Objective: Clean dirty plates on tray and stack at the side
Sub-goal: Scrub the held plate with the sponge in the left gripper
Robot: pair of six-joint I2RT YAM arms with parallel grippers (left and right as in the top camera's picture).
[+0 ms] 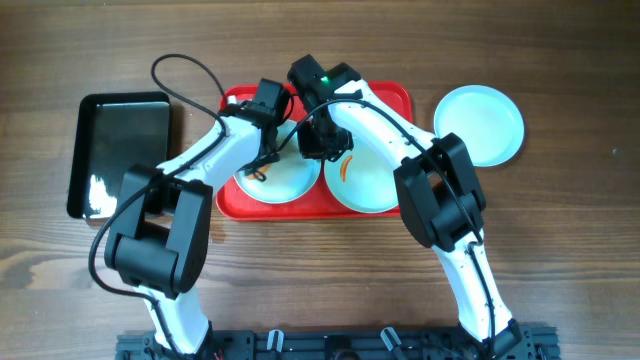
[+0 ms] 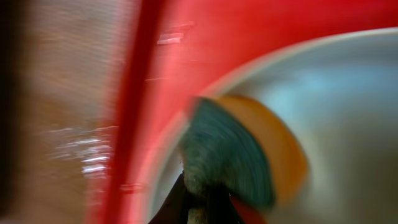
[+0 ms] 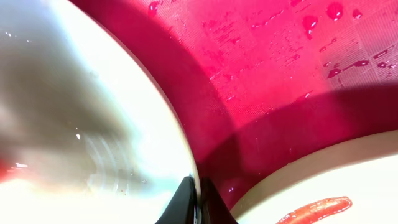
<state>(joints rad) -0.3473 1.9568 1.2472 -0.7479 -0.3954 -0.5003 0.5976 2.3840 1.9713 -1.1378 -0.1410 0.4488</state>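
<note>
The red tray (image 1: 392, 95) holds two pale plates side by side. My right gripper (image 1: 318, 148) is shut on the rim of the left plate (image 1: 290, 182). In the right wrist view the jaws (image 3: 199, 194) pinch that plate's edge (image 3: 124, 112) over the wet tray floor (image 3: 280, 74). My left gripper (image 1: 262, 165) is shut on a green and orange sponge (image 2: 230, 155), which presses on the same plate (image 2: 348, 112) near the tray rim (image 2: 134, 93); this view is blurred. The right plate (image 1: 372, 188) carries an orange-red smear (image 3: 317, 208). A third plate (image 1: 480, 122) lies on the table right of the tray.
A glossy black tray (image 1: 120, 150) sits on the wooden table left of the red tray. Both arms cross over the red tray's back half. A black cable (image 1: 185, 65) loops behind the left arm.
</note>
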